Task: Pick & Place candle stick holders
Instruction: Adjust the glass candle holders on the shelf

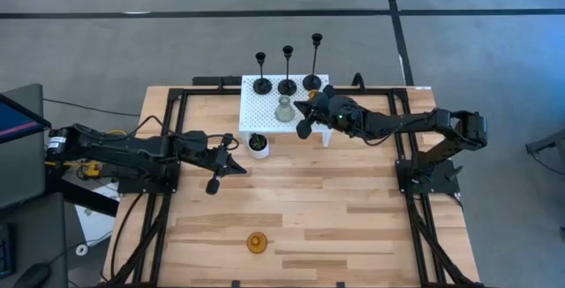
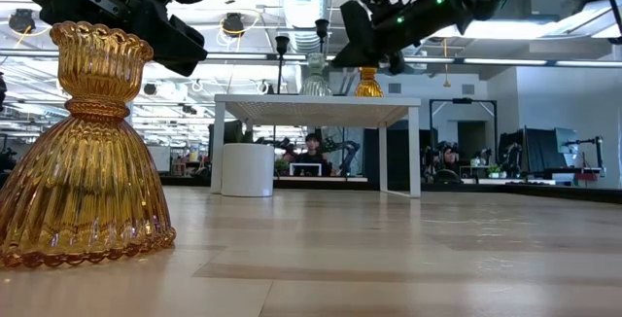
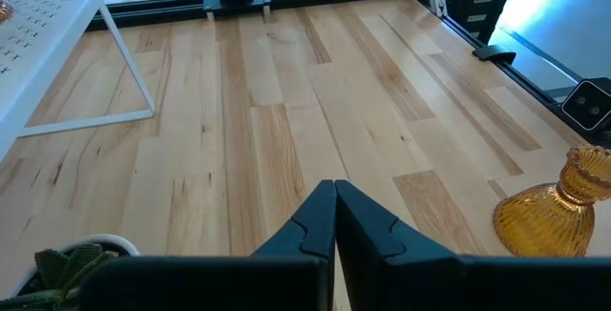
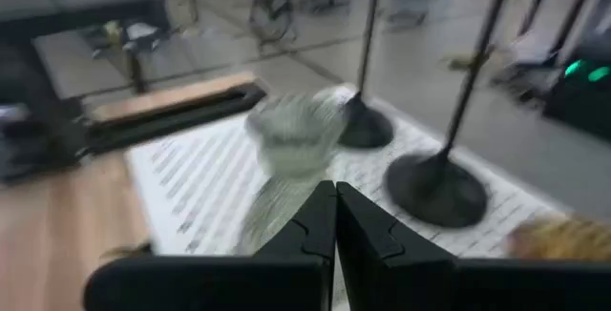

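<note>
Three black holders point(image 1: 262, 85) point(image 1: 288, 86) point(image 1: 312, 82) stand by their round bases on the far side of a white perforated stand point(image 1: 260, 111). A clear glass holder point(image 1: 284, 109) stands on it nearer. One amber holder point(image 2: 367, 82) stands on the stand behind my right gripper and also shows in the right wrist view point(image 4: 563, 239). The other amber holder point(image 1: 257, 243) stands on the table near the front edge. My right gripper point(image 1: 305, 117) is shut and empty above the stand, just right of the clear holder point(image 4: 291, 134). My left gripper point(image 1: 216, 171) is shut and empty over the table, left of centre.
A small white pot with a green plant point(image 1: 258, 145) stands on the table beside the stand's near left leg, close to my left gripper. Black frame rails point(image 1: 168, 120) run along the table's left and right sides. Bare wood lies across the middle point(image 1: 309, 200).
</note>
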`<state>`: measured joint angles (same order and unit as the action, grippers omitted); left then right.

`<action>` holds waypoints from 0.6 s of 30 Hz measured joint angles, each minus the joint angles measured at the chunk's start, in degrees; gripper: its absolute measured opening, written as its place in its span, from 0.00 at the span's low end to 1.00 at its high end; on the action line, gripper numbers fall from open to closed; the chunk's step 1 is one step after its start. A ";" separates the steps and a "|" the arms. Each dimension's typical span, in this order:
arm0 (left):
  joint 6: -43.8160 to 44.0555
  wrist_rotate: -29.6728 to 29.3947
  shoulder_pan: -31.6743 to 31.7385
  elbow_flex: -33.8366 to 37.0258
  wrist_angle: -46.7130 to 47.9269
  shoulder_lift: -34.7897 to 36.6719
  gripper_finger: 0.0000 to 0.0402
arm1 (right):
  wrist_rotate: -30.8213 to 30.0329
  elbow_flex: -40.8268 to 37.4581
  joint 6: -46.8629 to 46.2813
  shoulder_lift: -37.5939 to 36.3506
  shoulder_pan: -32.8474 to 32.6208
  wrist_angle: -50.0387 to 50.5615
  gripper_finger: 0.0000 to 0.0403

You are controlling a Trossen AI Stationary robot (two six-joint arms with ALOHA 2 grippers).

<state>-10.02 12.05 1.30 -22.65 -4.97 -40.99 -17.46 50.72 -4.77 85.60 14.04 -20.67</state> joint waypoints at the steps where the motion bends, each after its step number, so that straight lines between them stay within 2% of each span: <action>1: 0.00 0.00 0.00 0.00 0.00 0.00 0.02 | 1.42 0.00 -0.53 0.00 -0.20 0.95 0.00; 5: 0.00 0.00 0.00 0.00 0.00 0.00 0.02 | 9.33 0.00 -3.17 0.00 -1.04 1.03 0.00; 18: 0.00 0.00 0.00 0.00 0.00 0.00 0.02 | 9.92 0.03 -4.28 -0.79 -4.45 -2.33 0.00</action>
<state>-10.02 12.05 1.30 -22.65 -4.97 -40.99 -7.53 50.74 -9.05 84.81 9.58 -23.00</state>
